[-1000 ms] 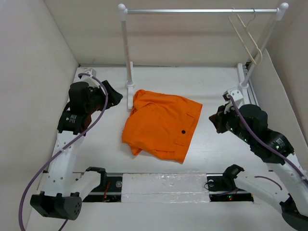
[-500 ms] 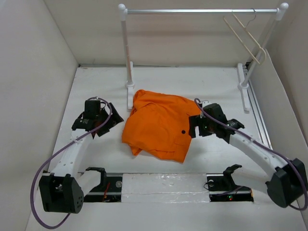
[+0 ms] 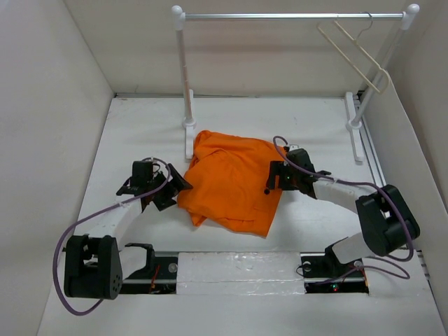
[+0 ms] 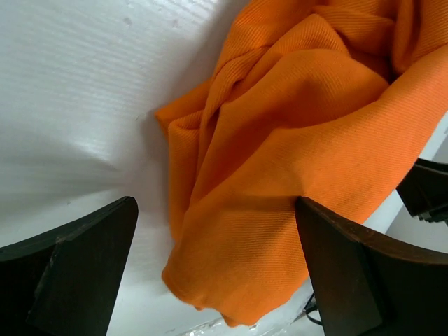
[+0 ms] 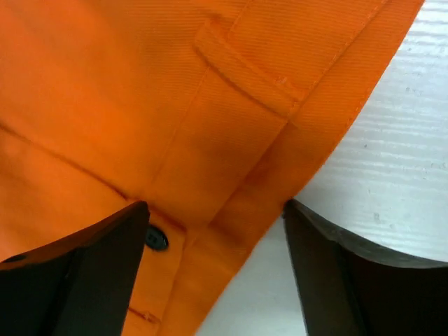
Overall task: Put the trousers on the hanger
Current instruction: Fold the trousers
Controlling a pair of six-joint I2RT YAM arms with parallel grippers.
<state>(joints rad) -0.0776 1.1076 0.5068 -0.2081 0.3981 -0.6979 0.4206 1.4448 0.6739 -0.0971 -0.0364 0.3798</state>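
Note:
The orange trousers (image 3: pixel 234 182) lie crumpled on the white table, with a dark button (image 5: pixel 157 239) on the waistband. The cream hanger (image 3: pixel 353 52) hangs from the silver bar at the far right, away from both arms. My left gripper (image 3: pixel 176 190) is low at the trousers' left edge; in the left wrist view it (image 4: pixel 217 259) is open, with a fold of the trousers (image 4: pixel 280 168) between its fingers (image 4: pixel 70 266). My right gripper (image 3: pixel 274 179) is at the trousers' right edge. In the right wrist view it (image 5: pixel 217 238) stands open, straddling the waistband edge of the trousers (image 5: pixel 140 105).
A rack with white posts (image 3: pixel 185 84) and a silver bar (image 3: pixel 287 15) stands at the back, its left post's foot touching the trousers' far corner. Walls close in on the left and right. A base rail (image 3: pixel 238 269) runs along the near edge.
Both arms have swung in from the sides and come down at the trousers' left and right edges. Both grippers have opened. The hanger has swayed slightly on the bar.

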